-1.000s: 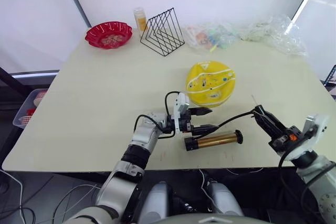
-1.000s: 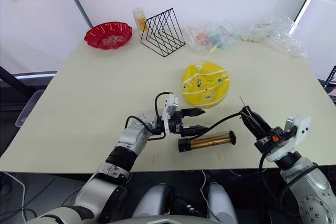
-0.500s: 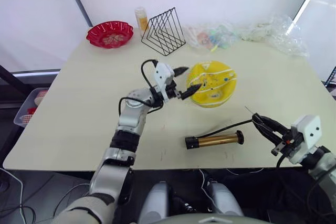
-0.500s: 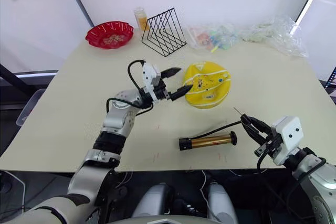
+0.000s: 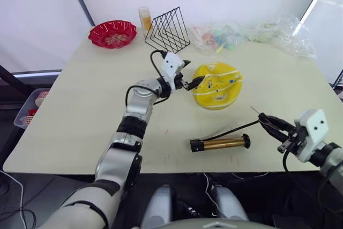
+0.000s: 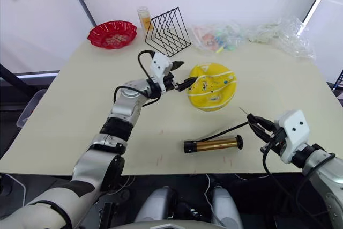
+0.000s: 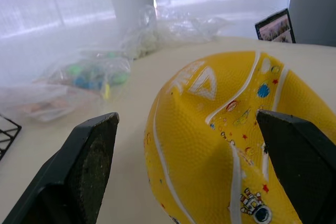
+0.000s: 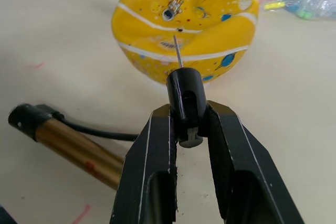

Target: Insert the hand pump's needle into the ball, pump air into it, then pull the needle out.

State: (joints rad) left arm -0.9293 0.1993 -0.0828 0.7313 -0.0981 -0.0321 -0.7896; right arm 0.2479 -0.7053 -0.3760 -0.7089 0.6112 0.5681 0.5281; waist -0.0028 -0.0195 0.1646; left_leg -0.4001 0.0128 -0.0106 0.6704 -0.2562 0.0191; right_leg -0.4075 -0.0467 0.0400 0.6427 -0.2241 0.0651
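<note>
Right gripper point(image 8: 185, 129) had its fingers point(image 8: 149, 153) clamped on the black fitting of the needle point(image 8: 178, 51), pin sticking out ahead of the fingertips and aimed toward the ball point(image 8: 184, 19), not touching it, a clear gap between. Ball point(image 5: 216, 85) was yellow, partly deflated with a dent on top, lying on the bench point(image 5: 80, 111) beyond the right fingers. A small dark dot on the ball, looked like the valve point(image 8: 179, 30), sat roughly in line with the pin, just past its tip in the wrist view. Left gripper point(image 7: 194, 156) had its fingers spread wide with nothing held, ball between and just ahead of them, one fingertip near the ball's side; contact could not be told. Pump point(image 5: 221, 143) lay flat on the bench between the two grippers, nearer the right one, hose point(image 5: 236, 128) running from it to the fitting, handle untouched. Step in hand judged to be lining up for insertion. To do it well: steady the ball with the left fingers first so it would not roll or cave, keep the pin square to the valve, advance slowly and straight, avoid bending the thin pin, keep slack in the hose so the pump would not drag.
</note>
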